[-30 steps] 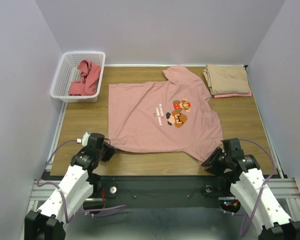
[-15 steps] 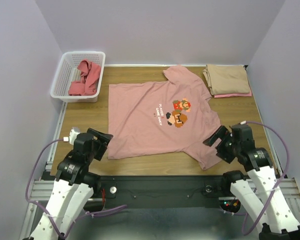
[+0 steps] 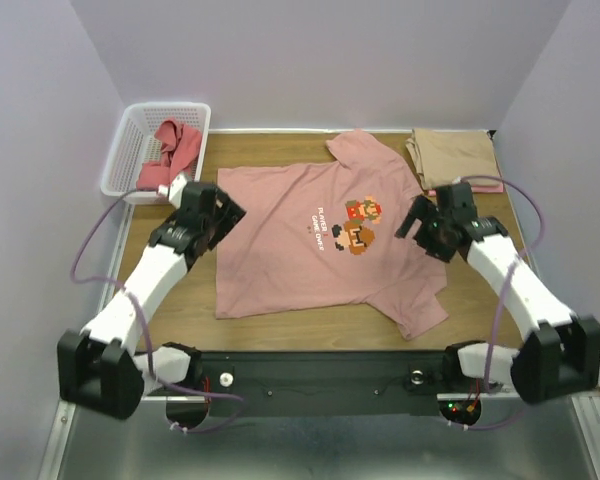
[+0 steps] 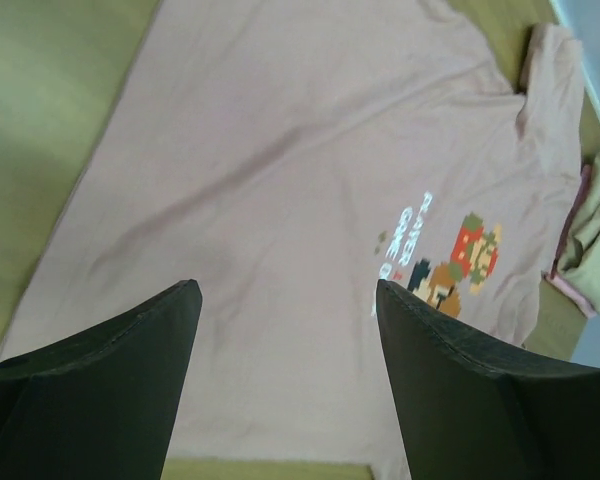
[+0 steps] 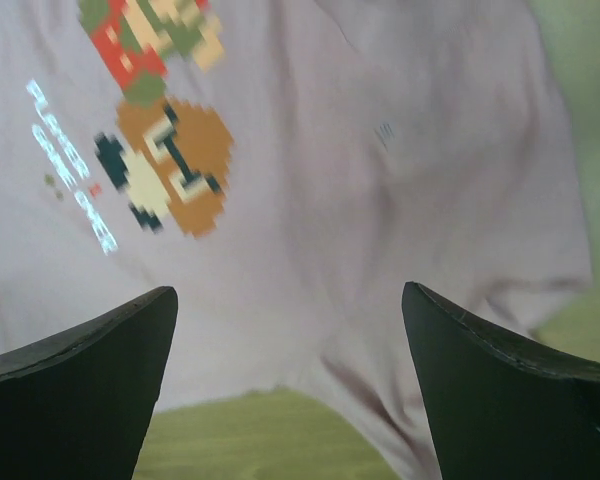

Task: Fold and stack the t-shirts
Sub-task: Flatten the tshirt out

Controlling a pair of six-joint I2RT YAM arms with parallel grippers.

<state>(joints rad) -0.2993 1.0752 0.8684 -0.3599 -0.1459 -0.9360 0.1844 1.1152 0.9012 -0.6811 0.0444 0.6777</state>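
Note:
A dusty pink t-shirt (image 3: 300,235) with pixel-game characters and white text lies spread flat on the wooden table, chest up. It also shows in the left wrist view (image 4: 280,170) and the right wrist view (image 5: 360,170). My left gripper (image 3: 220,212) is open and empty above the shirt's left edge near its hem. My right gripper (image 3: 427,228) is open and empty above the shirt's right side by the print. A folded tan t-shirt (image 3: 452,157) lies on a folded pink one at the back right. A coral-red t-shirt (image 3: 170,152) lies crumpled in the basket.
A white lattice basket (image 3: 130,150) stands at the back left corner. Purple walls enclose the table on three sides. The black rail with the arm bases runs along the near edge.
Both arms have swung up from the near table edge to hover over the shirt, the left over its left side, the right over its right side. The shirt's near right sleeve lies flatter.

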